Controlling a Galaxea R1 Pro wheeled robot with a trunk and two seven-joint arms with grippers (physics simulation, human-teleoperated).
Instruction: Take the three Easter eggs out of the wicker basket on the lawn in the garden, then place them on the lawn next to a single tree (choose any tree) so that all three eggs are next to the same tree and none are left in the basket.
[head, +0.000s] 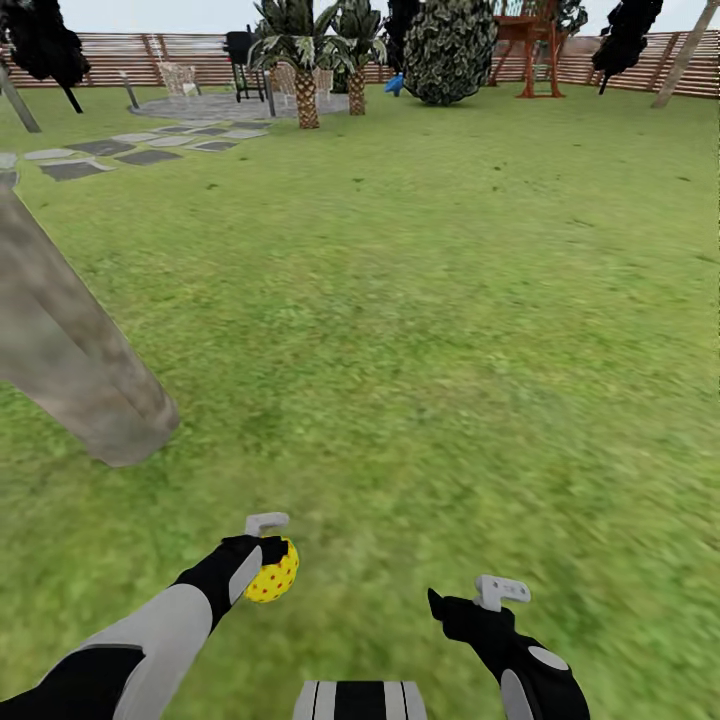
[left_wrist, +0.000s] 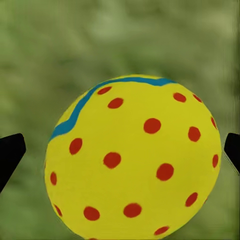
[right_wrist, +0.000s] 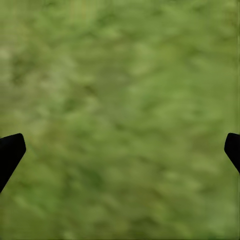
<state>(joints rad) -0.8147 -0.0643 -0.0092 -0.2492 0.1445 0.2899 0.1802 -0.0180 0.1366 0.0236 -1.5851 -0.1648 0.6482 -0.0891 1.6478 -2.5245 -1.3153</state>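
One Easter egg (head: 273, 577), yellow with red dots and a blue-edged band, sits right at my left gripper (head: 267, 550), low over the lawn (head: 420, 330). In the left wrist view the egg (left_wrist: 132, 160) lies between the two dark fingertips (left_wrist: 11, 152), which stand wide apart with a thin gap of grass on each side; this gripper is open. I cannot tell whether the egg rests on the grass. The grey-brown tree (head: 75, 365) trunk rises from the grass to the egg's back left. My right gripper (head: 467, 598) is open and empty over bare grass (right_wrist: 120, 120). The wicker basket is out of view.
Stone paving slabs (head: 120, 150) and a round patio with chairs lie far back left. Two short palms (head: 305, 95), a large shrub (head: 450, 50), a wooden playset (head: 530, 45) and the slatted fence (head: 640, 65) line the back. Open lawn stretches ahead and to the right.
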